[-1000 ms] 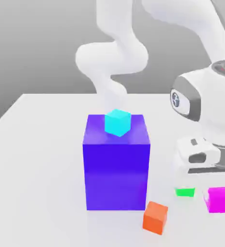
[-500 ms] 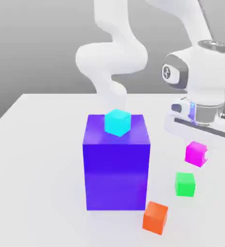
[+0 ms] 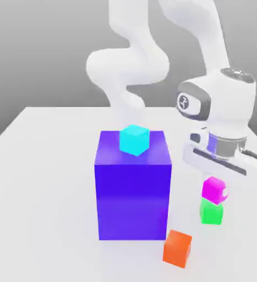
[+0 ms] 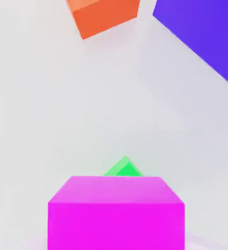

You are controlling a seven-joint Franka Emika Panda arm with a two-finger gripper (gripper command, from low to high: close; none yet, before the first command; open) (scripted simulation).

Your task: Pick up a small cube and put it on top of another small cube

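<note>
The magenta-pink cube (image 3: 214, 190) hangs under my gripper (image 3: 214, 184), which is shut on it, at the exterior view's right. Directly below it the green cube (image 3: 211, 213) stands on the white table. The pink cube's underside meets the green cube's top edge in this view; I cannot tell whether they touch. In the hand view the pink cube (image 4: 115, 210) covers almost all of the green cube (image 4: 124, 168), of which a corner peeks out behind it.
A big blue-violet block (image 3: 133, 193) stands close by, toward the exterior view's left, with a cyan cube (image 3: 134, 139) on top. An orange cube (image 3: 178, 248) lies on the table (image 3: 42, 193) near the block's front corner, close to the green cube.
The gripper lifted the pink cube off the table, carried it toward the exterior view's left over the green cube, and has come down until the pink cube is right above the green one.
</note>
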